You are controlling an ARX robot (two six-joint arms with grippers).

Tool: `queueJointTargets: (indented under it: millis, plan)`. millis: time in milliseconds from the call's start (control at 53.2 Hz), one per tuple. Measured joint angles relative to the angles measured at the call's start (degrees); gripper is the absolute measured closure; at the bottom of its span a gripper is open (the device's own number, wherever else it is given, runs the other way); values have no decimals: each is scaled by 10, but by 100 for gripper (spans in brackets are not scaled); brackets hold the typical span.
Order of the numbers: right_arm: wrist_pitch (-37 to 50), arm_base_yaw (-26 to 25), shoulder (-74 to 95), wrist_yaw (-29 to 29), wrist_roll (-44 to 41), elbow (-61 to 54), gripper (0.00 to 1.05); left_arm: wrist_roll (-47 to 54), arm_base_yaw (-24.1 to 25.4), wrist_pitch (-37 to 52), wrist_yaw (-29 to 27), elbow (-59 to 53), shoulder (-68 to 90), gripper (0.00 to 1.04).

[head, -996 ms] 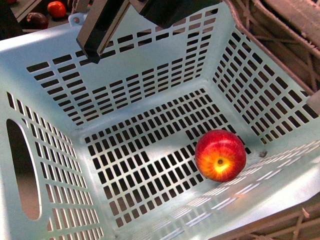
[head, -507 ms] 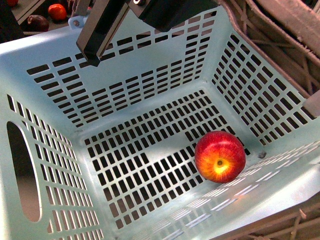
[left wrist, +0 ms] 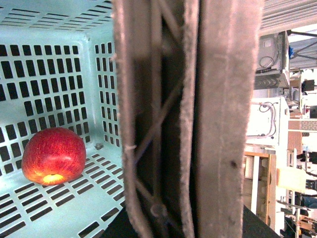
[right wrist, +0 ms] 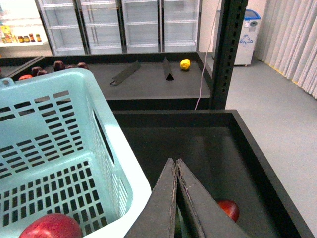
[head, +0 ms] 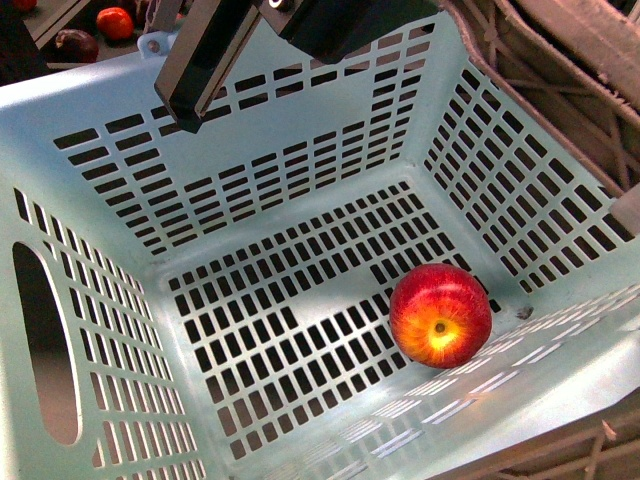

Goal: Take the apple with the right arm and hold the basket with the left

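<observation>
The pale mint-blue basket (head: 300,200) fills the front view. The red apple (head: 440,313) with a yellow patch lies on its slotted floor near the right wall. It also shows in the left wrist view (left wrist: 53,155) and partly in the right wrist view (right wrist: 49,227). My left gripper (left wrist: 188,225) is shut on the basket's brown-grey handle (left wrist: 218,99), which hides the jaws. My right gripper (head: 185,105) is shut and empty, up over the basket's far wall. In the right wrist view the right gripper (right wrist: 175,161) sits outside the basket rim (right wrist: 124,163), above a dark bin.
A dark bin (right wrist: 257,163) beside the basket holds a red fruit (right wrist: 229,209). A yellow fruit (right wrist: 184,64) lies on a dark shelf further off. Red fruit (head: 113,20) and dark fruit (head: 75,42) lie beyond the basket's far left corner. Glass-door fridges stand behind.
The basket's far rim and the right gripper have shifted very slightly. The apple stays in the same spot on the floor.
</observation>
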Motion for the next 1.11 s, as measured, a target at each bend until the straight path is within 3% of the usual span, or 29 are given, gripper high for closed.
queueJointTargets:
  millis: [395, 489, 714, 864, 1109]
  plan:
    - [-70, 0, -69, 0, 0, 0, 103, 0, 0, 0, 0, 0, 0, 89]
    - [-159, 0, -143, 1, 0, 0, 103, 0, 0, 0, 0, 0, 0, 89]
    - [-167, 0, -163, 1, 0, 0, 101, 0, 0, 0, 0, 0, 0, 89]
    - [-167, 0, -163, 1, 0, 0, 75, 0, 0, 0, 0, 0, 0, 89]
    - [-167, 0, -164, 1, 0, 0, 19, 0, 0, 0, 0, 0, 0, 89]
